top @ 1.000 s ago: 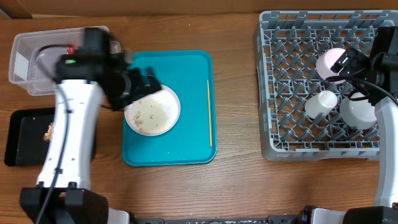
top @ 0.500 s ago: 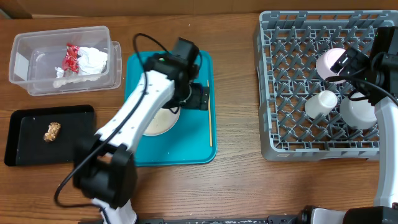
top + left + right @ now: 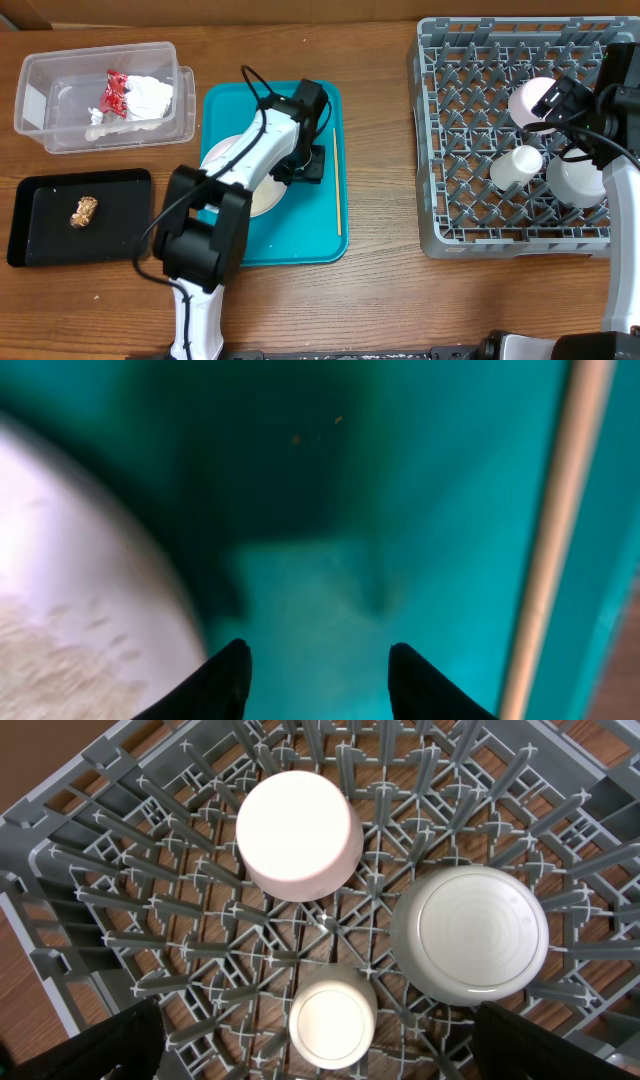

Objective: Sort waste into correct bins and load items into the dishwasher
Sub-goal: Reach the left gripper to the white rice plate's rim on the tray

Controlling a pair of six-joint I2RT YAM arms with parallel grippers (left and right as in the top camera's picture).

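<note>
The left pincer (image 3: pixel 318 680) is being held open and empty over the tray (image 3: pixel 330 480). The soiled plate (image 3: pixel 70 590) at its left and the chopstick (image 3: pixel 550 530) at its right are apparently awaiting loading, with three cups (image 3: pixel 300 835) already racked.

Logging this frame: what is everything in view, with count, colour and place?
table: 1, brown wood, under everything
clear bin: 1, transparent, far left
wrapper: 1, red, in the clear bin
tissue: 1, white, in the clear bin beside the wrapper
black tray: 1, left edge, nearer than the bin
food scrap: 1, brown, on the black tray
teal tray: 1, centre-left
plate: 1, white with crumbs, on the teal tray
stick: 1, thin, pale wood, along the teal tray's right side
dish rack: 1, grey, right
cup: 1, pink, upturned in the rack
small cup: 1, white, upturned in the rack
bowl: 1, white, upturned in the rack
left gripper: open, empty, over the teal tray
right gripper: open, empty, over the rack
</note>
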